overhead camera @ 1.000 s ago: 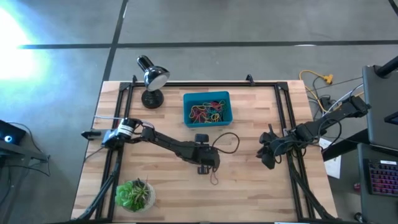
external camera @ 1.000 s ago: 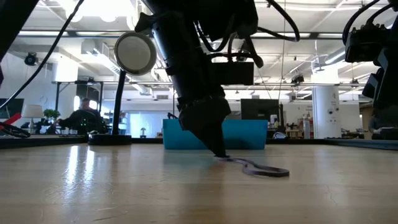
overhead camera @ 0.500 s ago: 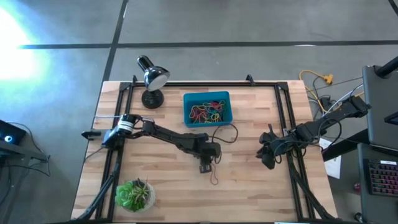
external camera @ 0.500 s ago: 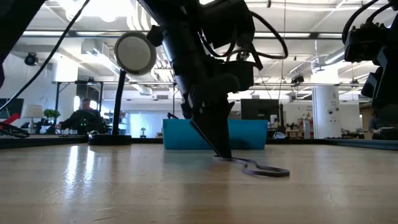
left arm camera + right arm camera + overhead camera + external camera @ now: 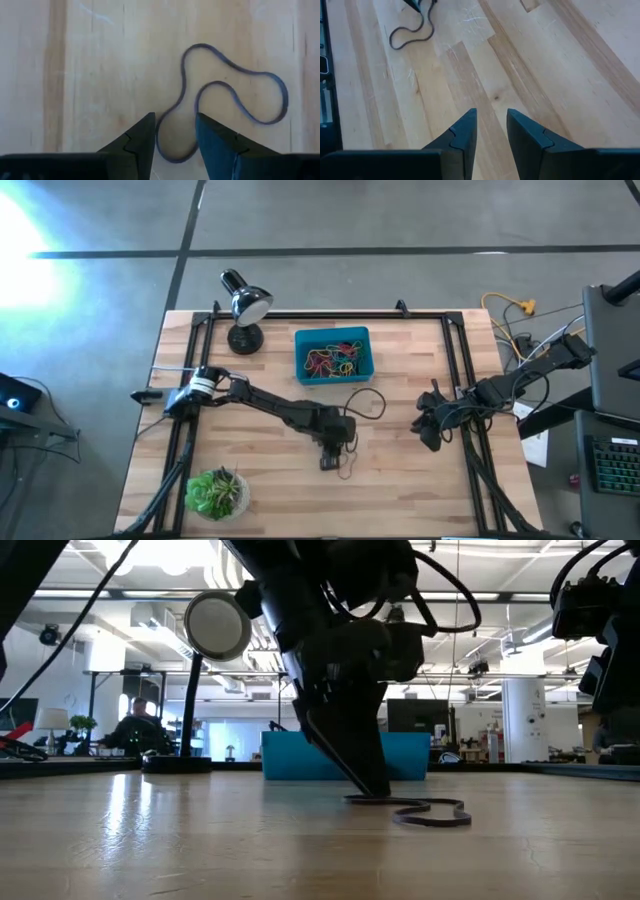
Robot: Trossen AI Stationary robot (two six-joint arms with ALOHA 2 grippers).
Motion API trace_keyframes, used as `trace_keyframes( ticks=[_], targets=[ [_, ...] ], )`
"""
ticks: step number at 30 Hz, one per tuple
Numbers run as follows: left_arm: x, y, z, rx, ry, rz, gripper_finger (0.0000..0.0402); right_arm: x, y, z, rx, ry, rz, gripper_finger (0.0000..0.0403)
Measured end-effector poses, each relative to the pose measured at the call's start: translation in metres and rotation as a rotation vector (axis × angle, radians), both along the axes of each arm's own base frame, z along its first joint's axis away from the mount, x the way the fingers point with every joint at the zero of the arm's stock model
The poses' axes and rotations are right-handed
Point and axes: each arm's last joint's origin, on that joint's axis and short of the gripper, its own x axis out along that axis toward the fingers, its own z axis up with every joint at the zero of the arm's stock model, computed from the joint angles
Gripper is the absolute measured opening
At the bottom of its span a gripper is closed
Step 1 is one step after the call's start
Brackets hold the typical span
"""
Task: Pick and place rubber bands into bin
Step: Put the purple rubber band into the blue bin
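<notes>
The rubber band (image 5: 220,95), dark and wiggly, lies flat on the table (image 5: 250,470). One end loops right between the parted fingers of the left gripper (image 5: 175,145); the rest stretches away ahead. The right gripper (image 5: 490,135) waits far off, slightly open.

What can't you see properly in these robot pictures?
- Low view: the left arm hides the middle of the bin.
- Left wrist view: the left gripper covers part of the dark rubber band; whether it touches is unclear.
- High view: bands inside the bin are too small to count.
</notes>
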Motion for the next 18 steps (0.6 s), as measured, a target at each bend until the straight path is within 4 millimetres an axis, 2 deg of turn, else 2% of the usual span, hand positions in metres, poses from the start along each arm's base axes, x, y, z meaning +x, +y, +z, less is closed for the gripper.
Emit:
trace_keyframes(
  ticks=[12,18],
  targets=[
    [-0.005,-0.032,0.003,0.018,-0.038,-0.157,0.0125,0.0,0.0,0.0,-0.002,-0.002,-0.001,0.0096],
    [-0.007,-0.04,-0.009,0.108,-0.008,-0.155,0.0125,0.0,0.0,0.0,0.001,-0.004,-0.003,0.0096]
  ],
)
